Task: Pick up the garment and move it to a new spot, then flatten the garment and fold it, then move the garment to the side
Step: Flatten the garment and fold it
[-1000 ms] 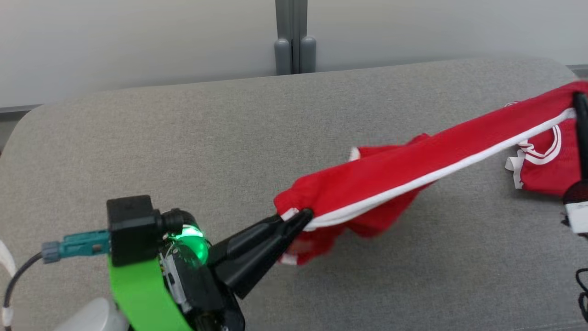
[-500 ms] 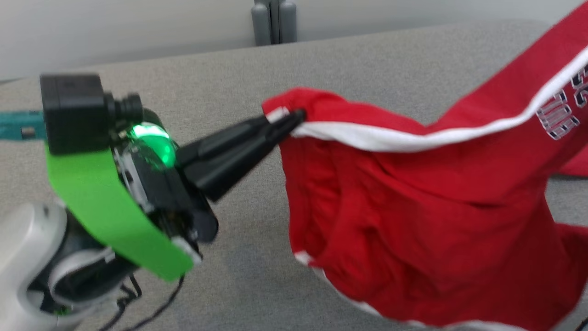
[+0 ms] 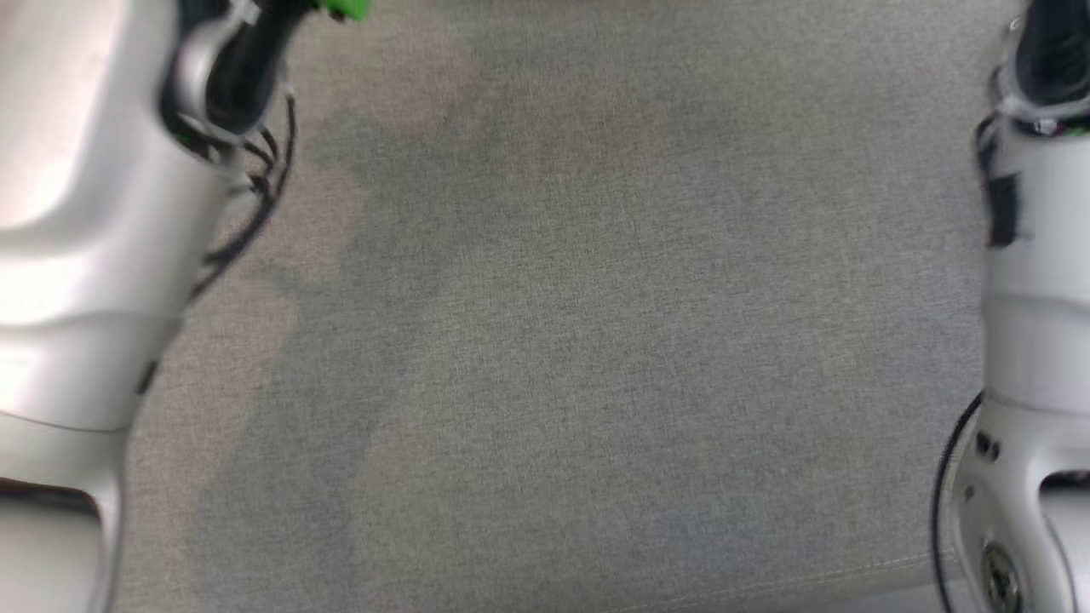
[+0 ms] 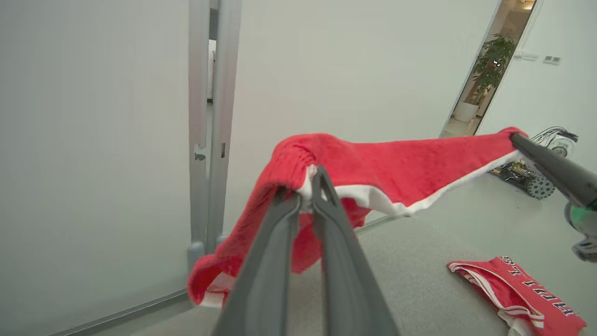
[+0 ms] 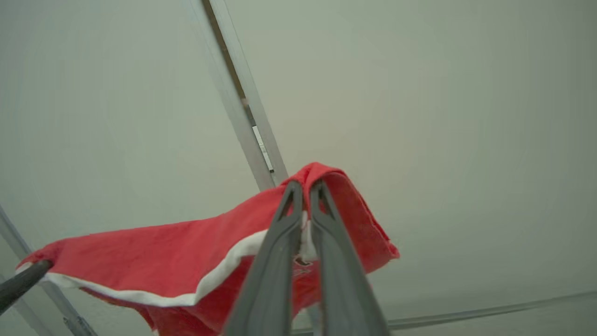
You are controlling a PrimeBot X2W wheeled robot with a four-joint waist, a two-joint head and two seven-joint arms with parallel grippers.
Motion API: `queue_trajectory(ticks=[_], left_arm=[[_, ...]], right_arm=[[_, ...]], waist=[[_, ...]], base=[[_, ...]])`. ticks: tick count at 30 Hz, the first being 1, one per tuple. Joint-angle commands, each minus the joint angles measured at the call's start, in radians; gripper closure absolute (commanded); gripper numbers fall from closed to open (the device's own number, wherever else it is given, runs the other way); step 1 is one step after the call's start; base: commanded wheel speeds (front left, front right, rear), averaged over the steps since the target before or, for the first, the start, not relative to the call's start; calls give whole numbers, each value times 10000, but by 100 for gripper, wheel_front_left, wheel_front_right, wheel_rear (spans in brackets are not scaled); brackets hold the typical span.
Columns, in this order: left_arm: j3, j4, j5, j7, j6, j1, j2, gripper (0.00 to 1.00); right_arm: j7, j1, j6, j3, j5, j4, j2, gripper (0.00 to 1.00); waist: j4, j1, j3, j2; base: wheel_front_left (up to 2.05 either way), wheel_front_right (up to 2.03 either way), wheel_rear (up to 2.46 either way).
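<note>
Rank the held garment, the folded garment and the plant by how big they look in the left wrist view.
Largest: held garment, though it is nearest the camera.
Next: folded garment.
Smallest: plant, far off in the doorway, so its true size is unsure.

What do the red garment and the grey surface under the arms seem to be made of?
Red garment: probably soft knitted cloth, matte and fuzzy; it drapes and shows ribbing near one corner, with a white trim. Grey surface: apparently woven upholstery fabric, matte, with a fine flecked weave and a stitched seam.
</note>
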Motion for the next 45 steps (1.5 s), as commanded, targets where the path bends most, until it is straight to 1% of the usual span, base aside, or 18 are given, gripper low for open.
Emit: queue_trajectory(ticks=[1,3,5,6,8,10,13,17,20,22,24,26,29,33,36,40,42,45], left_arm=[[-144,634,-140,-297,-199,608,-245,100],[-347,1366,-252,-637,-390,1190,-389,100],[-627,1687,-356,-838,-534,1870,-414,100],[-732,1744,-451,-922,-572,2231,-417,100],[-925,1687,-606,-1222,-613,3192,-364,100],[-1132,1351,-863,-1603,-656,4398,-238,100],[-1381,638,-1227,-1908,-643,6213,-87,100],[-1802,-684,-1687,-1976,-44,8764,185,100],[-1861,-2051,-2052,-2031,630,10326,565,100],[-1931,-2984,-2215,-2017,1006,11020,720,100],[-1970,-3770,-2305,-1981,1374,11505,893,100],[-1922,-4386,-2366,-1903,1653,11646,961,100],[-1942,-4809,-2347,-1524,1886,11141,871,100],[-1635,-4896,-2773,-961,2020,9967,134,100],[-1442,-4385,-3025,-536,2126,8876,-549,100],[-1350,-3238,-2802,-243,2265,7458,-1158,100],[-1275,-2633,-2933,-131,2257,6927,-1553,100],[-1117,-1754,-3188,86,2143,6218,-1971,100]], right_arm=[[-391,648,1,223,91,479,72,100],[-792,1430,0,521,321,963,87,100],[-1080,2260,1,827,575,1110,82,100],[-1180,2680,1,965,668,1071,-31,100],[-1480,3797,-2,1190,860,887,-411,100],[-1791,5191,-2,1295,1292,525,-705,100],[-1962,7300,-2,983,2081,-253,-1073,100],[-1977,10763,-10,237,2771,-1684,-1446,100],[-1821,13030,-11,-282,2879,-2792,-1440,100],[-1669,14034,-13,-585,3117,-3498,-1311,100],[-1534,14581,-13,-1026,3215,-4030,-1239,100],[-1287,14540,-14,-1300,3159,-4375,-1222,100],[-760,13704,-11,-1426,2941,-4505,-1379,100],[93,11714,-10,-1236,2725,-4040,-1771,100],[748,9870,-5,-959,2431,-3170,-2248,100],[1347,7816,-5,-519,1984,-1857,-2731,100],[1493,6902,-5,-318,1755,-1257,-2929,100],[1576,5855,-5,11,1529,-448,-3150,100]], waist=[[-77,-2,132,0],[-129,-2,10,0],[-177,-2,20,0],[-185,-2,57,0],[-151,-2,40,0],[-99,-2,-256,0],[82,-2,-768,0],[536,-2,-1502,0],[731,-2,-1886,0],[779,-2,-2050,0],[812,-2,-2160,0],[857,-2,-2207,0],[946,-2,-2155,0],[1131,-2,-1507,0],[1364,-2,-945,0],[1682,-2,-314,0],[1836,-2,-76,0],[2055,-2,165,0]], base=[[0,0,0],[0,0,0],[0,0,0],[0,0,0],[0,0,0],[0,0,0],[0,0,0],[0,0,0],[0,0,0],[0,0,0],[0,0,0],[0,0,0],[0,0,0],[0,0,0],[0,0,0],[0,0,0],[0,0,0],[0,0,0]])
